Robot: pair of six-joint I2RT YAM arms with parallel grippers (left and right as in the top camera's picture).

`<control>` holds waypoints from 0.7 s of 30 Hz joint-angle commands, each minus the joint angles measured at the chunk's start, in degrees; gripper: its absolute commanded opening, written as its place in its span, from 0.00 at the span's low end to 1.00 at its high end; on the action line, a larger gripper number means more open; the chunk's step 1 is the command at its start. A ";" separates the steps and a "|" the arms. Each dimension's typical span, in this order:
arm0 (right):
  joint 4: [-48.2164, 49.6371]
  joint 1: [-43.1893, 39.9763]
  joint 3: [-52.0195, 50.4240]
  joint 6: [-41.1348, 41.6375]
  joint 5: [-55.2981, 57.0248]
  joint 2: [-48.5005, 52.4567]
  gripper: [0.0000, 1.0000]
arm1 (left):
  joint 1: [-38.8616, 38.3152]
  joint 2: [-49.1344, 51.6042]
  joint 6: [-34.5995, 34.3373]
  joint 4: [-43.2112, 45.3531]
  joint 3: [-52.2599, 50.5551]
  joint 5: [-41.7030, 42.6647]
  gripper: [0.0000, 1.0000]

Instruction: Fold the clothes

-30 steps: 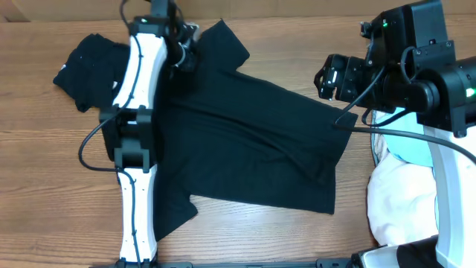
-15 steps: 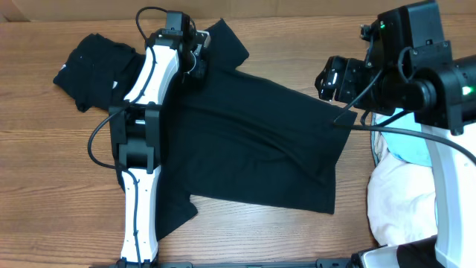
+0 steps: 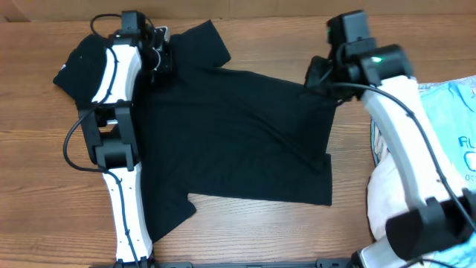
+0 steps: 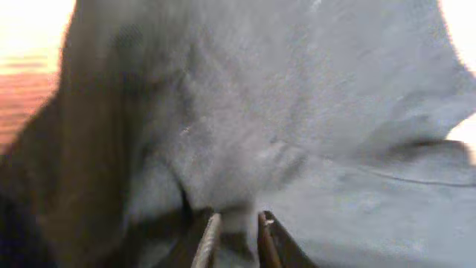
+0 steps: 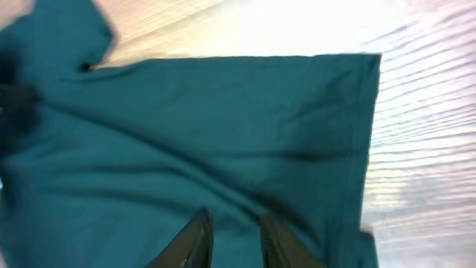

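Note:
A black shirt [image 3: 245, 141] lies spread across the middle of the table, one sleeve [image 3: 204, 45] pointing to the far edge. My left gripper [image 3: 162, 63] is at its far left shoulder. In the left wrist view the left gripper [image 4: 238, 223] is letting go of a pinch of this fabric [image 4: 297, 112]. My right gripper [image 3: 318, 77] is above the shirt's far right corner. In the right wrist view the right gripper [image 5: 234, 231] has its narrow jaws partly open above the cloth [image 5: 193, 126], near the hem.
A second black garment [image 3: 78, 71] with a small white tag [image 3: 63, 68] is bunched at the far left. At the right edge lie a light blue printed T-shirt [image 3: 454, 126] and white pieces [image 3: 394, 193]. Bare wooden table [image 3: 44, 193] shows at the near left.
Both arms have moved left and the black shirt has shifted left with them. The right gripper is closing from wide open above the shirt's corner. The blue T-shirt is now uncovered.

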 commanded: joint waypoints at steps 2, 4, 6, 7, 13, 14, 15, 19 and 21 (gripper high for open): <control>3.80 -3.30 -2.25 5.60 2.36 5.46 0.29 | -1.36 -1.27 -0.04 -5.49 11.80 3.63 0.26; 6.16 -5.29 -2.25 6.05 1.25 8.79 0.29 | -1.36 -1.77 1.09 -11.15 18.25 3.61 0.26; 7.98 -6.99 -2.25 5.64 0.11 11.52 0.26 | -1.46 -1.95 2.49 -16.35 24.11 3.61 0.27; 8.57 -7.96 -2.25 5.62 -0.02 12.96 0.25 | -1.57 -1.97 3.28 -19.45 27.47 3.48 0.29; 7.80 -12.31 -2.29 3.37 -0.46 19.47 0.34 | -1.64 -2.23 5.01 -34.69 46.29 3.17 0.43; 7.80 -12.74 -2.32 2.14 -0.44 19.91 0.41 | -1.62 -2.51 4.98 -36.30 48.94 3.04 0.44; 8.00 -13.29 -2.32 0.35 -0.59 20.61 0.55 | -1.53 -4.57 4.81 -36.59 48.28 2.95 0.45; 8.52 -14.43 -2.45 -4.87 -0.81 22.62 0.68 | -1.53 -9.94 4.81 -37.66 48.43 2.27 0.46; 9.66 -14.62 -3.21 -6.43 -1.22 23.43 0.68 | -1.57 -12.00 4.81 -37.64 48.43 1.90 0.49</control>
